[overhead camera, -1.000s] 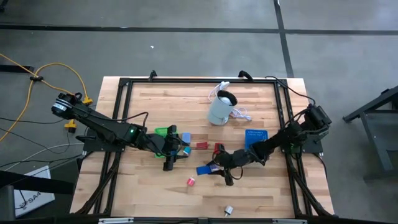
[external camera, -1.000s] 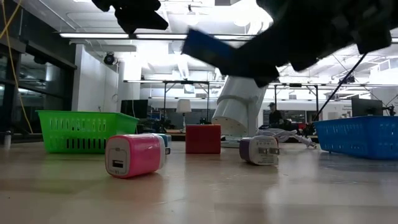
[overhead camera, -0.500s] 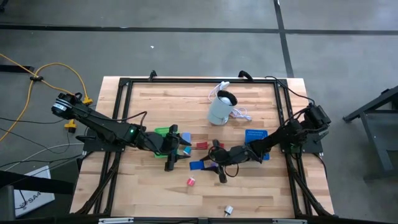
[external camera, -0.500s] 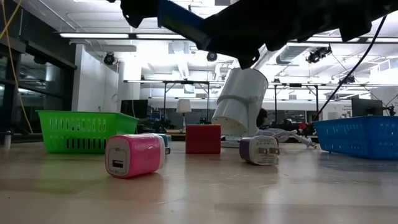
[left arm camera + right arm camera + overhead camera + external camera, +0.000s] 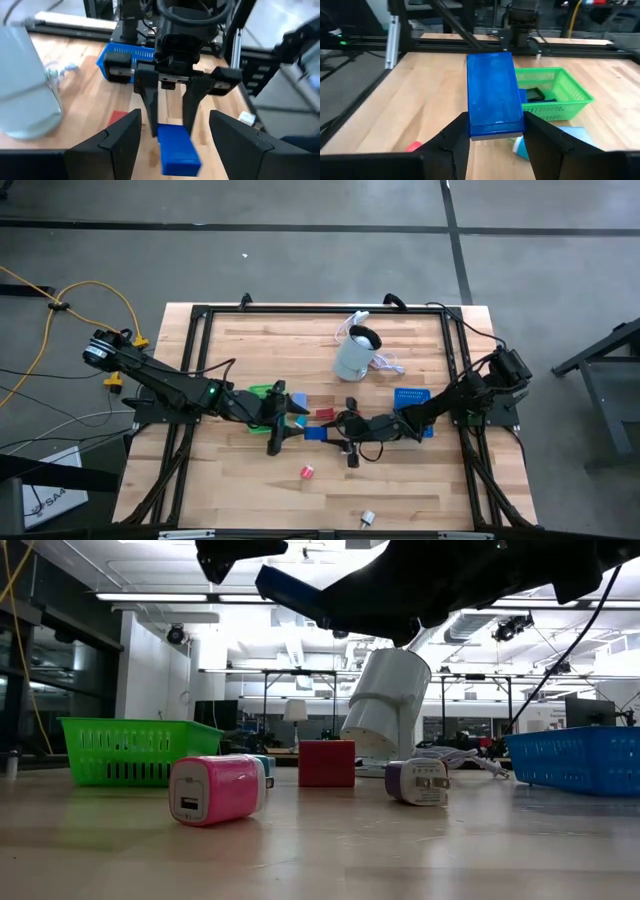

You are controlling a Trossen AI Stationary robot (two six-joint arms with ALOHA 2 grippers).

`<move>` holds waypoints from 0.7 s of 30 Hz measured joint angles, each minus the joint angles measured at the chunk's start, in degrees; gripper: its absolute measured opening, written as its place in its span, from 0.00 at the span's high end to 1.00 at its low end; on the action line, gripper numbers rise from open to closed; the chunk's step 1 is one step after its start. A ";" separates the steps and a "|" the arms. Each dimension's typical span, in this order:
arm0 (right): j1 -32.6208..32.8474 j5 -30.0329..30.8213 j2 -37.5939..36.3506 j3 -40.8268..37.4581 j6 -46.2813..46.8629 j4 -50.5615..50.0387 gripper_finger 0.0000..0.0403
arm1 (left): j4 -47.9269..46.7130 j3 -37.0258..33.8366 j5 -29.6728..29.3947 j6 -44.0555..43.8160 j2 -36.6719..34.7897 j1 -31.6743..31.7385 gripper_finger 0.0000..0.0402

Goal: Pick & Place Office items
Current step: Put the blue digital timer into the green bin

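Now my 2 arms reach over the wooden table [image 5: 300,505] toward its middle, the left from the left edge, the right from the right edge, wrists facing each other. My right gripper [image 5: 322,434] is clamped on a flat blue block [image 5: 492,95], held off the table and pointing at my left gripper [image 5: 288,423]; my left fingers [image 5: 122,137] stand apart, holding nothing, to either side of the block's end without touching it. Behind my left wrist sits the green tray [image 5: 262,393], partly hidden by the arm; the right wrist view shows dark pieces in it. A blue tray [image 5: 411,399] lies under my right forearm. The low view shows a pink charger block [image 5: 216,790], a red cube [image 5: 326,763] and a purple-and-white plug [image 5: 418,782] resting on the wood.
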 joint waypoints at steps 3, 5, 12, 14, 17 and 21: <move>0.00 2.41 0.00 0.00 -1.91 -0.01 0.63 | -0.06 0.00 0.00 -5.44 0.00 0.00 0.43; 0.04 3.87 0.00 0.00 -2.72 0.01 0.63 | -0.07 0.00 0.00 -7.95 0.00 0.00 0.43; 0.04 5.52 0.00 -0.02 -3.92 -0.01 0.63 | -0.13 0.00 0.01 -22.41 0.00 0.00 0.43; 0.04 5.55 0.00 -0.02 -4.11 -0.01 0.63 | -0.15 0.00 0.02 -26.59 0.00 0.08 0.43; 0.41 5.57 0.00 -0.02 -4.13 -0.01 0.63 | -1.02 0.00 0.02 -31.28 0.00 0.37 0.43; 1.88 5.62 0.00 -0.07 -4.33 -0.01 0.63 | -5.32 0.02 0.04 -37.40 0.00 1.15 0.43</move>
